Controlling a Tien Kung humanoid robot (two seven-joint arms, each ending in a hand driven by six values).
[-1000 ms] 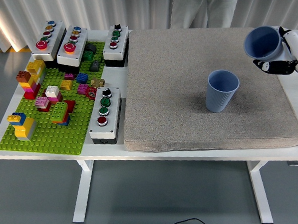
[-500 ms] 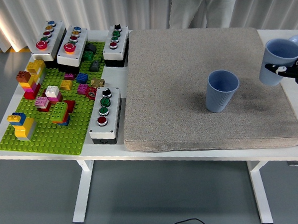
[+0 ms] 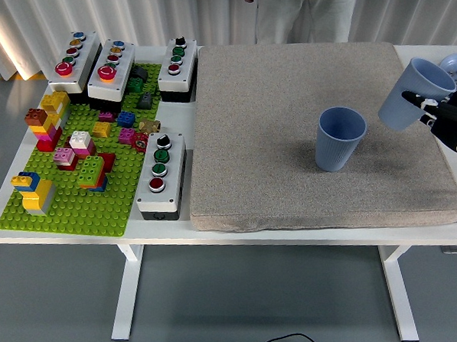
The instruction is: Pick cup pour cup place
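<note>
A blue cup (image 3: pixel 339 138) stands upright on the grey mat (image 3: pixel 288 137), right of its middle. My right hand (image 3: pixel 440 112) comes in from the right edge and is shut on a second blue cup (image 3: pixel 410 96). It holds that cup above the mat's right side, tilted with its mouth up and to the right. The held cup is apart from the standing cup, up and to its right. My left arm is out of view.
A green brick plate (image 3: pixel 77 202) with several coloured bricks lies at the left. Button boxes (image 3: pixel 161 174) stand beside and behind it. A person (image 3: pixel 304 10) stands at the far side. A blue dish edge (image 3: pixel 456 62) shows at the far right.
The held cup went from mouth facing me high at the right, down and right to upright, and now has moved slightly left and tilted. The standing cup has not moved.
</note>
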